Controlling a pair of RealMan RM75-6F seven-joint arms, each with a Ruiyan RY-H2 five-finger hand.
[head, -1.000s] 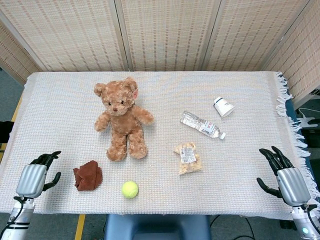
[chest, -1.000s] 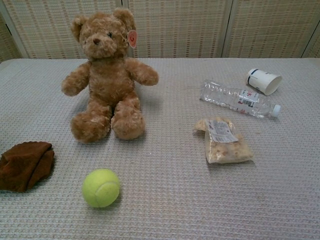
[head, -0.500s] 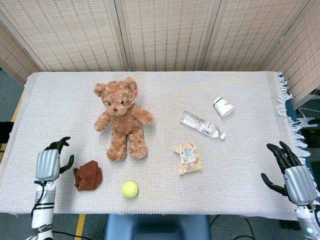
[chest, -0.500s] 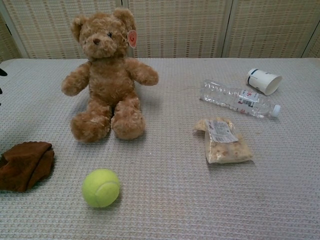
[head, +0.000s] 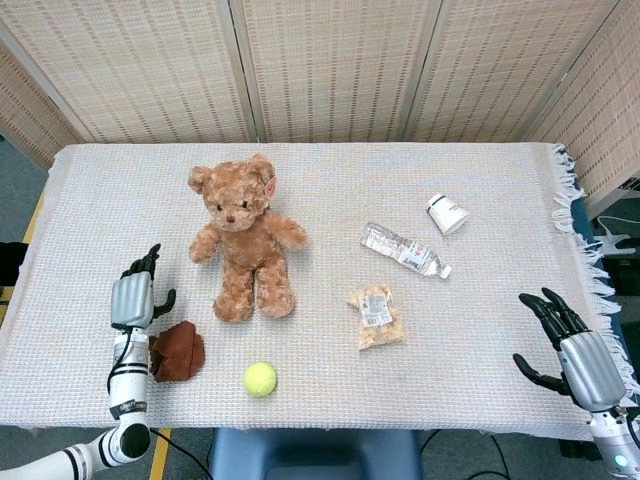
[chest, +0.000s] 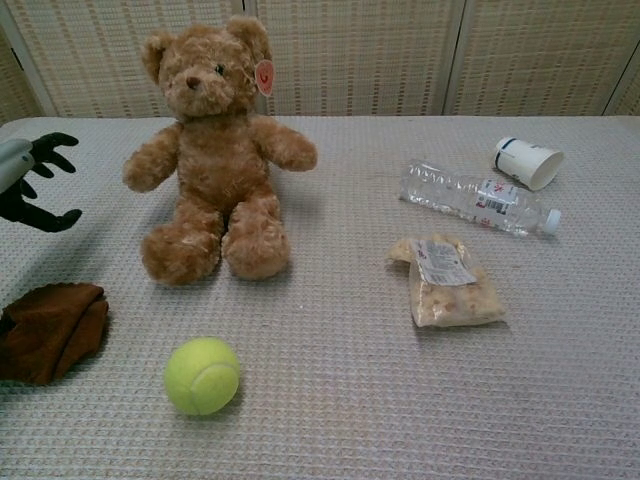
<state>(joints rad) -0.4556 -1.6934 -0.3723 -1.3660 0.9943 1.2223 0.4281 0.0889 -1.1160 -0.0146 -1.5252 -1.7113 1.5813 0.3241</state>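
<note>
Left hand hangs over the surface with fingers spread, holding nothing; it sits just above the brown cloth and beside the teddy bear. The cloth lies crumpled near the front edge, left of the tennis ball. Right hand is empty, fingers apart, at the far right edge; whether it touches the surface is unclear. Snack bag, bottle and paper cup lie right of centre.
</note>
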